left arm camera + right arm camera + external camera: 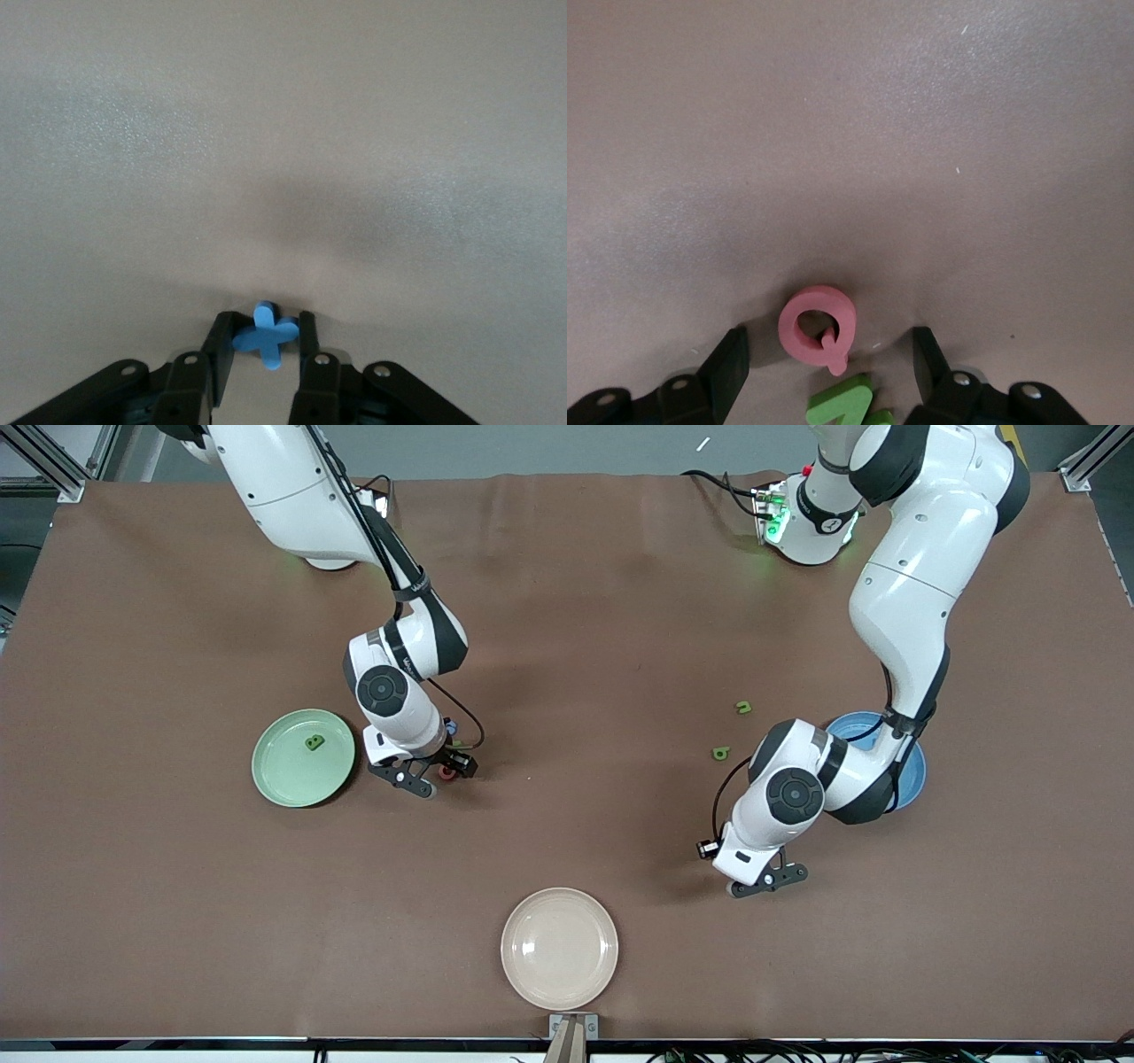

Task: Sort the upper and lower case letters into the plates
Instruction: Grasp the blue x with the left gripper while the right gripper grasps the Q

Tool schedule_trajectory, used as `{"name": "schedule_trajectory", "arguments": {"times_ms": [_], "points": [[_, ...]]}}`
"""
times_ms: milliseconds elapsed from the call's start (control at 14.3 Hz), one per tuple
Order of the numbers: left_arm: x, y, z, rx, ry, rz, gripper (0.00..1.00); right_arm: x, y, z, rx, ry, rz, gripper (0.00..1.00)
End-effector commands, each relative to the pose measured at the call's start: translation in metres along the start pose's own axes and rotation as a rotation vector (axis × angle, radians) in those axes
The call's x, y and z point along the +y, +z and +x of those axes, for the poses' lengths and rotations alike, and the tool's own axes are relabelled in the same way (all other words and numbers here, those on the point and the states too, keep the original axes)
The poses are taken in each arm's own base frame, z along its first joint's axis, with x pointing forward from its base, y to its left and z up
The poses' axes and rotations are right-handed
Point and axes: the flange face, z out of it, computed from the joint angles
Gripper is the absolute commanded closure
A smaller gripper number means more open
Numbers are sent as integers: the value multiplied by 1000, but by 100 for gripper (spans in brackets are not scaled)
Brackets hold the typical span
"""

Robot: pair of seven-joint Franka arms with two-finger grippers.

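Left gripper [262,341] clamped on the blue x [265,335]; right gripper [830,359] spread around the pink Q [818,326].

The x is a flat, matte cross, pinched low at the brown table [567,841] with bare mat all round. The Q, a thick ring with a tail, lies flat between the parted fingers [729,363], a green letter [843,403] just beside it (only partly seen). A green B [314,741] sits in the pale green plate [276,781]; two small green letters [733,730] lie loose near the blue plate [911,779]. The beige plate [559,948] lies nearest the camera.

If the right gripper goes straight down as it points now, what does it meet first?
Probably the pink Q, lying between the open fingers of the right gripper; a green letter lies just beside it.
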Motion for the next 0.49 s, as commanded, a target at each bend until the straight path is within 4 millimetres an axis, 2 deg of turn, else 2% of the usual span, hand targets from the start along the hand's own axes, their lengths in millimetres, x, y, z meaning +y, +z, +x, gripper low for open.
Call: {"name": "schedule_trajectory", "arguments": {"times_ms": [0,279,349,419], "points": [[3,-6,4,7,-10,16,76,-4,-1,0,5,17,8,43],[-17,-37,11,-20,-19,80,76,-2,0,1,2,23,5,72],[-25,-45,11,-32,-14,93,76,-2,-1,2,3,24,6,81],[-37,-51,11,-39,-2,102,76,0,0,4,-1,28,2,96]]}}
